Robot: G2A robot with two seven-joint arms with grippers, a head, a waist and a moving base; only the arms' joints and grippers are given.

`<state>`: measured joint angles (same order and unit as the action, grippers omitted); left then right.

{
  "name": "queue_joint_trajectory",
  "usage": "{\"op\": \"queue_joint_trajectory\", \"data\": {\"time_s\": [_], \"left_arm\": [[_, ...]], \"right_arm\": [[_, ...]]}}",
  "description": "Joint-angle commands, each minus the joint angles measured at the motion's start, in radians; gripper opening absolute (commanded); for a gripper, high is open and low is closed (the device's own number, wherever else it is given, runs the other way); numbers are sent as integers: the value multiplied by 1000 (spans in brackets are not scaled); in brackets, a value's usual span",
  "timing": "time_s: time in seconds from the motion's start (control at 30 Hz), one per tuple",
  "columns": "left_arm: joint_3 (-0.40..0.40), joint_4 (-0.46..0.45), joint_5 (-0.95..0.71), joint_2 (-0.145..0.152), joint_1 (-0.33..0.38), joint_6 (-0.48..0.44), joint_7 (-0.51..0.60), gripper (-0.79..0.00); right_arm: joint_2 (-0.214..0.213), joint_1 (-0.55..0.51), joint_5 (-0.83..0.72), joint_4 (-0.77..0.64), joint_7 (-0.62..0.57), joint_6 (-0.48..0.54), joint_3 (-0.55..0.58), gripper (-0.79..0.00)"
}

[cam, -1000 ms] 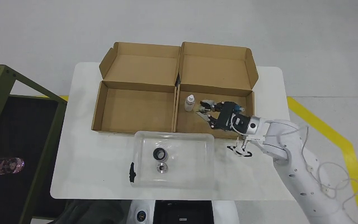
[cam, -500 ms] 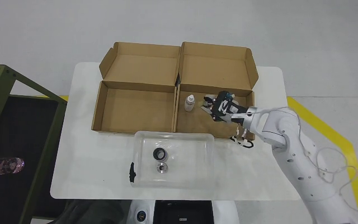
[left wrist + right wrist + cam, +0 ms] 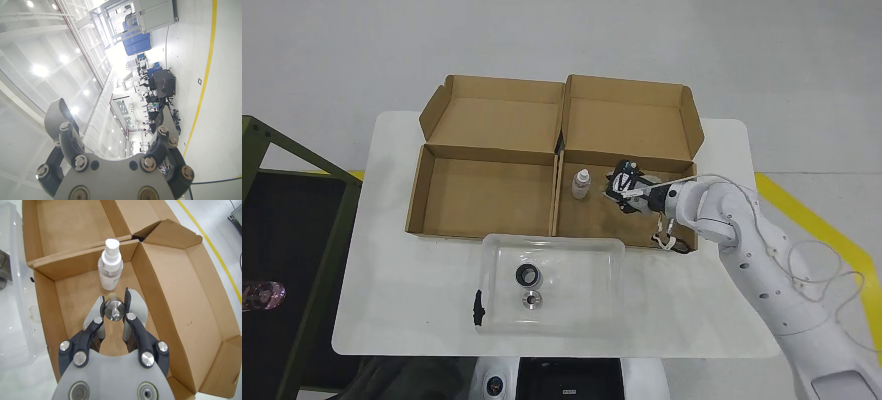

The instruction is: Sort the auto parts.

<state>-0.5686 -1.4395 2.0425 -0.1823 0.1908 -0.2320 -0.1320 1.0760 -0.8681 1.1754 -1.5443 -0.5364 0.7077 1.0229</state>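
Right of centre in the top view, the right gripper (image 3: 621,186) clamps a small metal fitting (image 3: 113,311) by its round body inside the right-hand cardboard box (image 3: 592,218), near a spray bottle (image 3: 582,184). The fitting looks rigid, dense and slippery.

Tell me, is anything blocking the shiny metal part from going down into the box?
Nothing visible lies under it. The right hand grips the metal part over bare floor of the cardboard box. The spray bottle stands just ahead, close but apart, and might get bumped.
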Motion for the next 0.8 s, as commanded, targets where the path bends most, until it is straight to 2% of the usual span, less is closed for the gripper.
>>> {"op": "queue_joint_trajectory", "data": {"time_s": [0.0, 0.47, 0.57, 0.7, 0.77], "left_arm": [[0, 0, 0, 0, 0, 0, 0, 0], [0, 0, 0, 0, 0, 0, 0, 0], [0, 0, 0, 0, 0, 0, 0, 0], [0, 0, 0, 0, 0, 0, 0, 0], [0, 0, 0, 0, 0, 0, 0, 0]], "right_arm": [[4, 16, 12, 13, -27, -2, -17, -785], [41, 104, 37, 136, -94, -42, -127, -779], [47, 118, 47, 155, -95, -50, -143, -717], [54, 128, 49, 175, -89, -53, -154, -557], [56, 130, 48, 180, -86, -53, -157, -520]]}}
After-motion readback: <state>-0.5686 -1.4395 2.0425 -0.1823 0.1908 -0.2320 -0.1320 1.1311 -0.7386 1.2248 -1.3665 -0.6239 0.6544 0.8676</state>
